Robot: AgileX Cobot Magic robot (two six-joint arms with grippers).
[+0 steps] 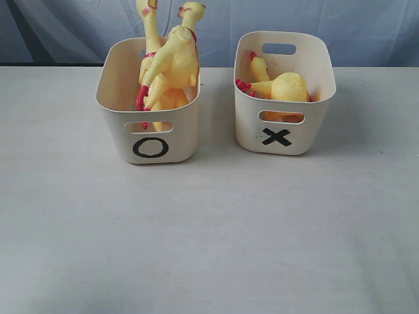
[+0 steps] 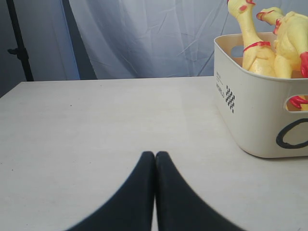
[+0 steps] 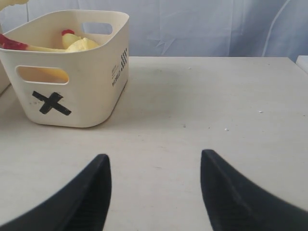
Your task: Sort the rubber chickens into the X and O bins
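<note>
A: Exterior view has no arms in shot. O bin (image 1: 118,134) left, X bin (image 1: 249,131) right, a gap between them, both toward the far side of the table (image 1: 209,242). Near half of the table is open.
B: Chickens?
A: Two or more rubber chickens (image 1: 171,65) piled in the O bin, necks up past the rim. More than one chicken (image 1: 288,86) lies low in the X bin, red feet toward the O bin.
B: Fingers?
A: Wrist views only. Left fingers (image 2: 139,192) pressed together, holding nothing, over bare table. Right fingers (image 3: 91,192) part open, empty, well short of the X bin.
B: Edges?
A: Left wrist shows the table's far edge against a blue curtain (image 2: 144,33) and a dark stand (image 2: 19,43).
B: Print?
A: Black O and X under the handle slots. Wrist views add a checker patch and small print on each bin's end wall, maybe "WORLD", not sure.
</note>
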